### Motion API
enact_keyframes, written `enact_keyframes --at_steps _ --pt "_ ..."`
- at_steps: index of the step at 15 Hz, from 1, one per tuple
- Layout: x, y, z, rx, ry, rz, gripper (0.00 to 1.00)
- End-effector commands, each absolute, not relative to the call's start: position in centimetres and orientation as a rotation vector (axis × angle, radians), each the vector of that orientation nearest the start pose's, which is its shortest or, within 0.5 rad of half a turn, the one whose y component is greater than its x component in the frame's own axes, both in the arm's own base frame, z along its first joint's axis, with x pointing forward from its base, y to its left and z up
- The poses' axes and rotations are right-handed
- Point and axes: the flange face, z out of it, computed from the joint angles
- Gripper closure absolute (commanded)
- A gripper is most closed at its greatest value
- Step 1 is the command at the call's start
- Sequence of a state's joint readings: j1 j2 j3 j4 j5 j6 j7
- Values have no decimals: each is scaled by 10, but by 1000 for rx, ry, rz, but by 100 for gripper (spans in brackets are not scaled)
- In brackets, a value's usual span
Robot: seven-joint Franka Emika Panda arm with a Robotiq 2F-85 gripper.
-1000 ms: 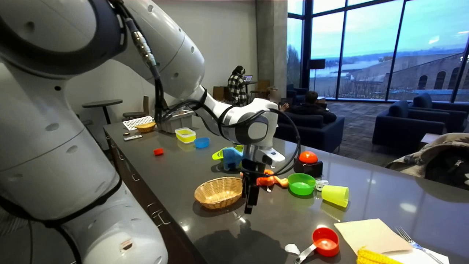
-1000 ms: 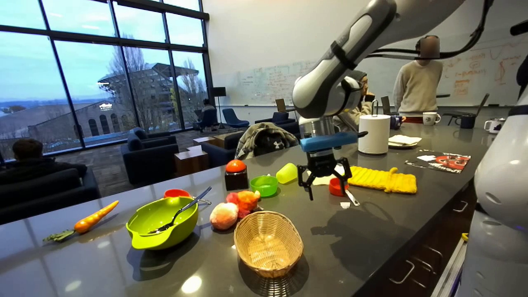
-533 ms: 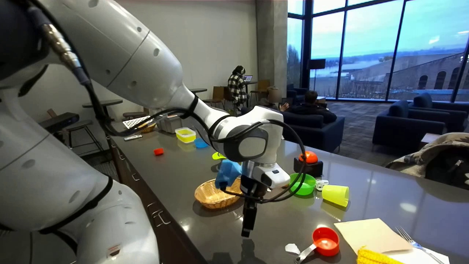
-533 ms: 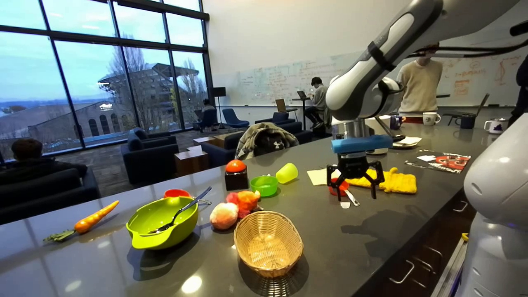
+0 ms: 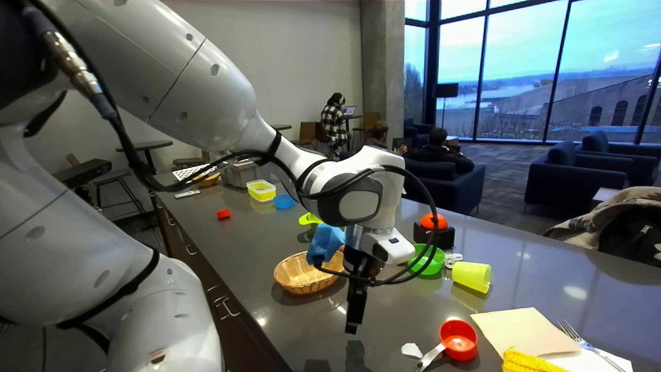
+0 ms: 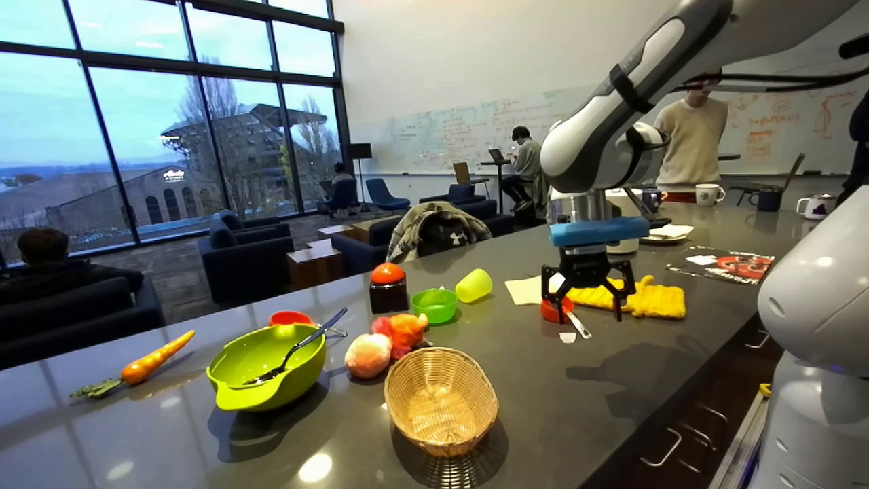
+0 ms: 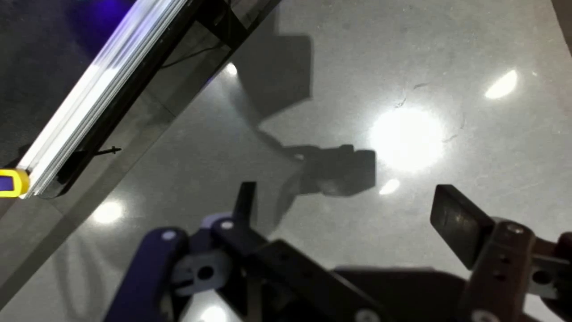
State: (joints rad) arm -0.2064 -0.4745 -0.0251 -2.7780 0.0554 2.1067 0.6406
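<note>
My gripper point(image 7: 346, 190) stands open above the grey counter point(image 7: 348, 237), its fingers point(image 7: 458, 219) spread wide with nothing between them. In an exterior view the gripper point(image 6: 589, 318) hangs in front of the yellow knitted piece point(image 6: 658, 299) and the red measuring cup point(image 6: 551, 311), apart from both. A wicker basket point(image 5: 297, 281) lies behind and left of the gripper point(image 5: 352, 328) in an exterior view; in it the measuring cup point(image 5: 457, 343) lies to the right, beside a white scrap point(image 5: 412, 350). Only bare counter and the arm's shadow show below the fingers in the wrist view.
A lime bowl point(image 6: 231, 380) with a utensil, a carrot point(image 6: 149, 363), plush toys point(image 6: 370, 356), a green bowl point(image 6: 441, 309), a yellow cup point(image 6: 473, 285) and a red-domed button point(image 6: 388, 292) stand about. The counter edge and a metal rail point(image 7: 103, 80) run along the side.
The arm has swung away from the basket, to the right in an exterior view. In the last half second it has barely moved. The gripper stays open.
</note>
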Motion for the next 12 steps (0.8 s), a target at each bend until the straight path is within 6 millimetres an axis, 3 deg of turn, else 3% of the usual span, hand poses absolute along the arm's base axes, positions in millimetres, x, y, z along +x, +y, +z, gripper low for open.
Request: enact_keyframes --at_steps 1,4,6,9,12 --pt "370 -30 364 -2796 1371 272 0" --pt "413 6 395 -2790 1450 236 0" --pt "434 11 408 -2757 1559 232 0" --pt "452 -4 411 -2689 1704 285 0" --pt "455 -28 407 -2595 1836 340 0"
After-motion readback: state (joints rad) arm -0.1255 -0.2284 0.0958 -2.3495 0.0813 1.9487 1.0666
